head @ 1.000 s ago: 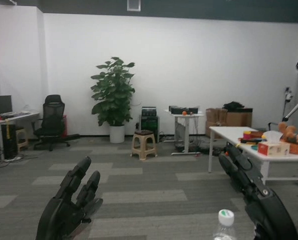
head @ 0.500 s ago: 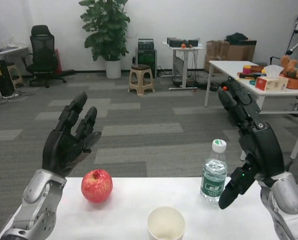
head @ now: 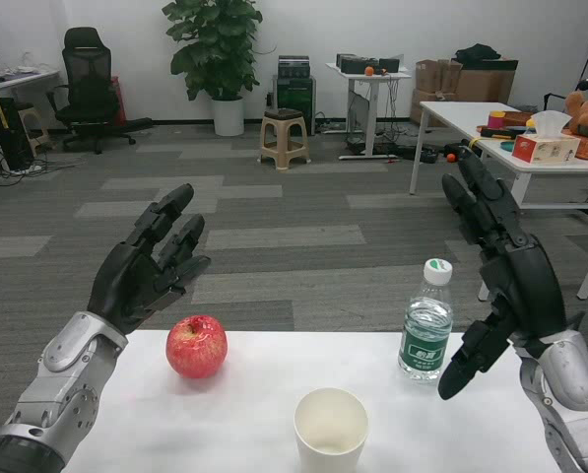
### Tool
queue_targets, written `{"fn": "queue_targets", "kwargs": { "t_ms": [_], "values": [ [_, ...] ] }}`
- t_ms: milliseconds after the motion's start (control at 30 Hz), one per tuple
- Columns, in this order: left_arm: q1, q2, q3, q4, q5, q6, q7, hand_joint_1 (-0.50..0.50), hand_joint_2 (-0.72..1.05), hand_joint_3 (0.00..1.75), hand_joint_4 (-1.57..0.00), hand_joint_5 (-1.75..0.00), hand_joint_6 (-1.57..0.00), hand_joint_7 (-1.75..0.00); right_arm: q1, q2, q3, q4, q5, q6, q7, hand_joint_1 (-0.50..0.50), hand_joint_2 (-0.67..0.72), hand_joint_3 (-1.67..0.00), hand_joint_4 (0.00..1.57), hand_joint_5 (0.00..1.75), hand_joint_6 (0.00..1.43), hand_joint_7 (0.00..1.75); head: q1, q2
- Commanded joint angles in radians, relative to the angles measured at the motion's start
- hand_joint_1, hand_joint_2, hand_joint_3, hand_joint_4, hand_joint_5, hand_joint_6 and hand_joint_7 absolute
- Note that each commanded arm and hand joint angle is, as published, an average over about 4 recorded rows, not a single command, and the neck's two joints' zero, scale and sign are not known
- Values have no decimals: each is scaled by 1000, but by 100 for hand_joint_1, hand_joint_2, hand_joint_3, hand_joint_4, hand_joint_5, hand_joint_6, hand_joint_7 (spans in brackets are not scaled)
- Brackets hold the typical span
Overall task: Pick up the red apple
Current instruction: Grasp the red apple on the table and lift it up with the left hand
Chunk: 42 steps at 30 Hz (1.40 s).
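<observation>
The red apple (head: 196, 346) sits on the white table (head: 254, 424) near its far edge, left of centre. My left hand (head: 151, 261) hangs raised above and just left of the apple, fingers spread, holding nothing and not touching it. My right hand (head: 498, 271) is raised at the right, fingers apart and empty, just right of the water bottle.
A clear water bottle (head: 426, 325) with a white cap stands at the table's far right. A white paper cup (head: 330, 434) stands near the front centre. Beyond the table lie grey carpet, a stool (head: 281, 138), a potted plant (head: 215, 49) and another white table (head: 530, 148).
The camera has tilted down over both earlier frames, bringing the table, apple, bottle and cup into view. Both hands stay raised and empty.
</observation>
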Motion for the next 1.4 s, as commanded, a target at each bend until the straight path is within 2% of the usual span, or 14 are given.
{"fn": "queue_targets", "kwargs": {
  "t_ms": [33,267,400,533,567,933,1033,1133,1200,1400],
  "values": [
    [8,17,44,-10,68,26,-8,-50,105,7,0,0,0,-23,4,-7,5,17,-2,-2,-1,-46,72,0,0,0,0,0,7,1],
    [12,48,59,-5,137,59,-23,-50,105,9,0,0,0,-26,4,-7,13,27,-1,-4,-1,-46,72,0,0,0,0,0,16,9],
    [14,53,65,3,138,66,-27,-49,100,0,0,0,0,-23,4,-7,16,28,-1,-4,-1,-46,72,0,0,0,0,0,24,12],
    [18,54,66,12,140,65,-27,-50,-10,0,0,0,0,-24,4,-7,19,28,0,-6,-1,-46,72,0,0,0,0,0,32,8],
    [18,54,67,12,142,65,-27,-50,-15,0,0,0,0,-24,4,-7,19,28,0,-6,-1,-46,72,0,0,0,0,0,33,7],
    [28,67,78,27,233,74,-28,-50,-8,0,0,0,0,-21,4,-3,30,31,1,-6,-1,-45,72,0,0,0,0,0,46,-4],
    [27,73,78,33,291,83,-30,-50,-2,0,0,0,0,-24,4,-2,36,37,1,-7,-1,-44,72,0,0,0,0,0,50,-7],
    [20,78,79,34,408,93,-39,-50,-2,0,0,0,0,-23,4,0,38,42,1,-7,-1,-45,72,0,0,0,0,0,49,-9],
    [16,81,78,37,458,96,-45,-50,-6,0,0,0,0,-21,4,1,38,44,1,-7,-1,-43,72,0,0,0,0,0,49,-11],
    [0,86,59,63,573,96,-54,-50,-19,0,0,0,0,-21,4,6,42,53,1,-9,-1,-45,72,0,0,0,0,0,54,-11]
  ]
}}
